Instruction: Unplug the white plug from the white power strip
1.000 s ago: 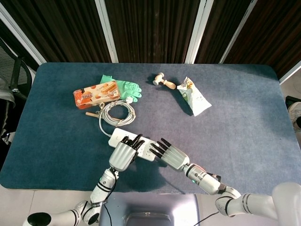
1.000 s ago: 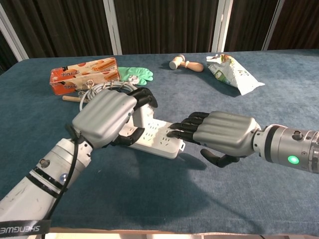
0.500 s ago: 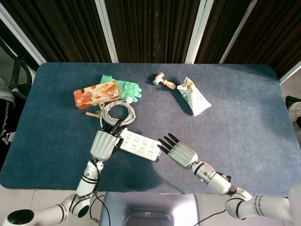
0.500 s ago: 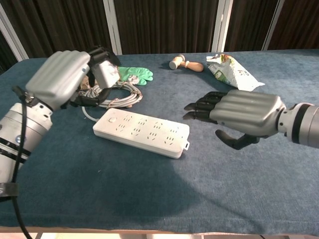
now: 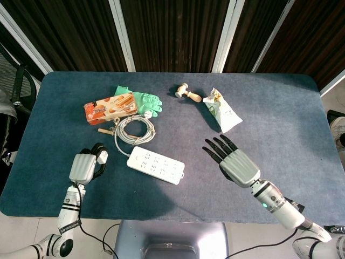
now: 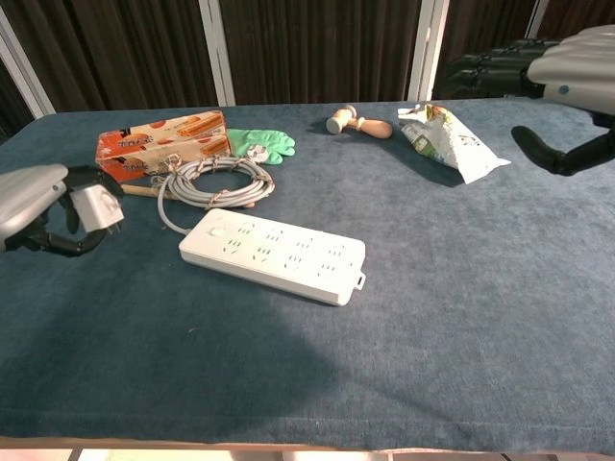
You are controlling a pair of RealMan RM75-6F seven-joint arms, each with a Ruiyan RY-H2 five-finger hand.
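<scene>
The white power strip (image 5: 156, 164) (image 6: 273, 254) lies flat near the table's front centre with nothing plugged into it. My left hand (image 5: 85, 167) (image 6: 38, 213) is off to its left and grips the white plug (image 5: 101, 157) (image 6: 93, 208), lifted clear of the strip. My right hand (image 5: 235, 162) (image 6: 553, 75) hovers to the right of the strip, fingers spread, holding nothing. The strip's own grey cable (image 5: 133, 129) (image 6: 213, 180) lies coiled just behind it.
Behind the coil lie an orange biscuit box (image 5: 110, 107) (image 6: 160, 144) and a green glove (image 5: 141, 100) (image 6: 260, 144). A wooden mallet (image 5: 187, 94) (image 6: 357, 123) and a snack bag (image 5: 222, 111) (image 6: 449, 139) sit at the back right. A wooden stick (image 5: 104, 130) lies by the coil.
My left hand has pulled the plug out of the strip and carried it away to the left. My right hand has let go of the strip and drawn back to the right, rising.
</scene>
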